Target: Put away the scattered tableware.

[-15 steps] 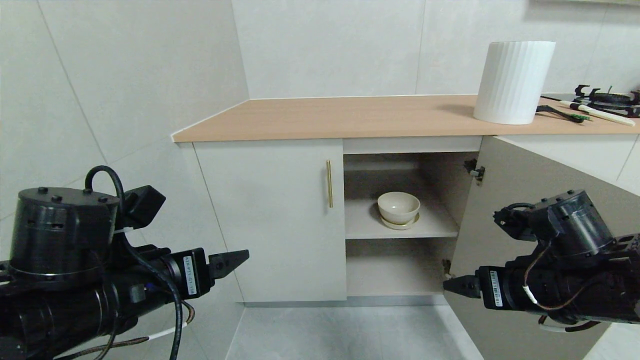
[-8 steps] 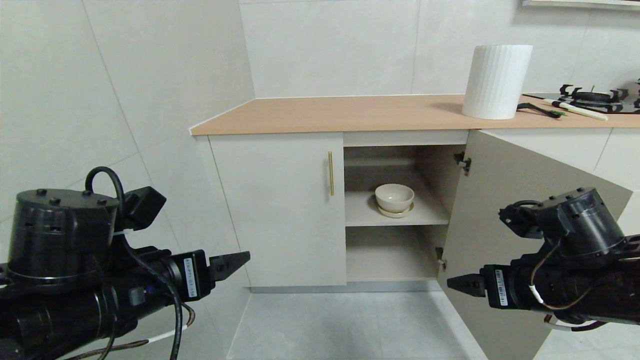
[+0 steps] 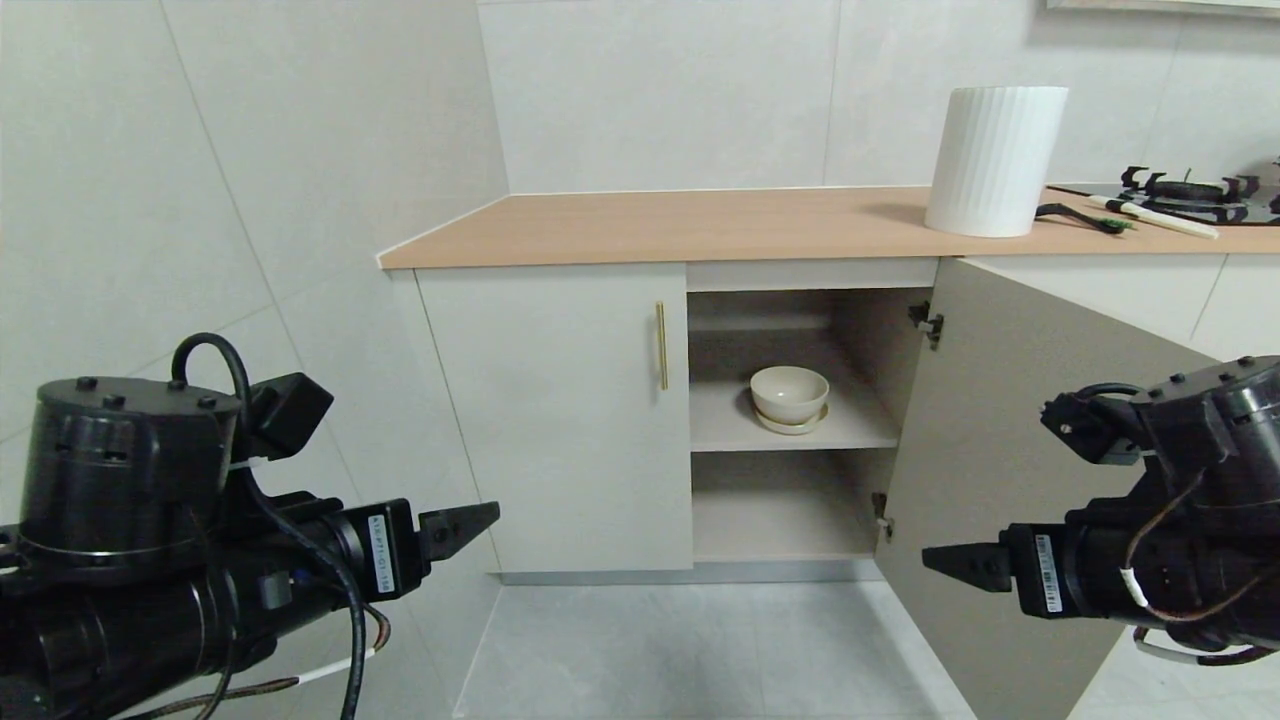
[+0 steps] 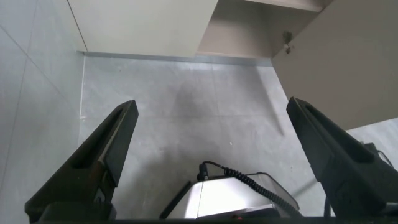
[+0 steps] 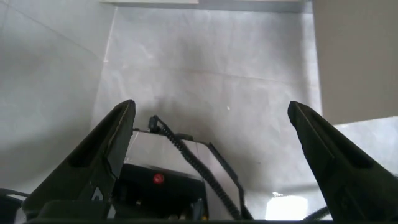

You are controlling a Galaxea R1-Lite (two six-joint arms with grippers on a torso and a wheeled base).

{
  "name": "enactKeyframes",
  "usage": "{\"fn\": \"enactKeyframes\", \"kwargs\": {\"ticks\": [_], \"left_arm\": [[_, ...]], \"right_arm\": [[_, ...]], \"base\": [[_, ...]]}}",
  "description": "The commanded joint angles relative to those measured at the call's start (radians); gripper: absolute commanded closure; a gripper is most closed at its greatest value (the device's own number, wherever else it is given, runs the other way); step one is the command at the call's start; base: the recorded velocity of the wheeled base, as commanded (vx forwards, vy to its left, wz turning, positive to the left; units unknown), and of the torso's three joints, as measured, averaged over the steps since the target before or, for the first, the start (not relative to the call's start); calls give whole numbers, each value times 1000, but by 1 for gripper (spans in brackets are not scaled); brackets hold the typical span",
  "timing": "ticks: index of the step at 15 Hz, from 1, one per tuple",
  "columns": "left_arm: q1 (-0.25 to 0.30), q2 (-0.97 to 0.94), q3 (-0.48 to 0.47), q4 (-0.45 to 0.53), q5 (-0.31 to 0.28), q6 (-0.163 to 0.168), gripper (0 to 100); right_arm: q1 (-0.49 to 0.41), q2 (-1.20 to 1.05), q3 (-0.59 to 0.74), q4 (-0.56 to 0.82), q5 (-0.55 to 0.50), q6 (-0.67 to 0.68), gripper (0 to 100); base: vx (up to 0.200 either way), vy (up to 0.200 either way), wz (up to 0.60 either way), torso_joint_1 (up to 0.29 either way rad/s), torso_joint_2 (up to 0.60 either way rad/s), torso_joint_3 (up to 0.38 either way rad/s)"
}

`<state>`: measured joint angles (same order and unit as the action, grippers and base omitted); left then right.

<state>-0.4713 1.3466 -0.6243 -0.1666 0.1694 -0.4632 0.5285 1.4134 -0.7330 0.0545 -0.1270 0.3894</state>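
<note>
I am looking from the head camera at a low kitchen cabinet (image 3: 555,420) under a wooden countertop (image 3: 650,225). Its right-hand door (image 3: 990,420) stands wide open. On the upper shelf (image 3: 860,432) inside sits a cream bowl (image 3: 789,391), upright, resting on a small saucer (image 3: 790,426). This is the tableware, stowed and well apart from both arms.

The left gripper (image 3: 460,525) hangs low on the left, in front of the closed door, where it was a second ago. The left wrist camera shows its fingers spread wide, with only floor tiles between them. The right gripper (image 3: 950,560) hangs low on the right, in front of the open door, its fingers equally spread and empty in the right wrist camera.

Over the last second the whole picture has shifted and the cabinet looks smaller and farther off, so the camera has backed away; the bowl itself has not moved. In the last half second the right arm has also drawn out towards the right edge.

I read this as a retreat after placing. The door is not yet shut. On the countertop, beside a tall white ribbed container (image 3: 995,160), lie a few utensils (image 3: 1090,216) I cannot identify.
</note>
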Motion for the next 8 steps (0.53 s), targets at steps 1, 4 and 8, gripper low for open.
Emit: {"fn": "enactKeyframes", "kwargs": {"ticks": [1, 4, 8], "left_arm": [[-3, 3, 0, 1, 1, 0, 0], [-6, 2, 0, 1, 1, 0, 0], [-6, 0, 0, -1, 1, 0, 0]], "right_arm": [[-2, -40, -3, 30, 0, -18, 0], [-2, -77, -5, 116, 0, -75, 0], [-5, -79, -37, 211, -25, -90, 0]], "base": [[0, -200, 0, -2, 2, 2], [0, -200, 0, 7, 6, 2], [0, -200, 0, 0, 2, 2]]}}
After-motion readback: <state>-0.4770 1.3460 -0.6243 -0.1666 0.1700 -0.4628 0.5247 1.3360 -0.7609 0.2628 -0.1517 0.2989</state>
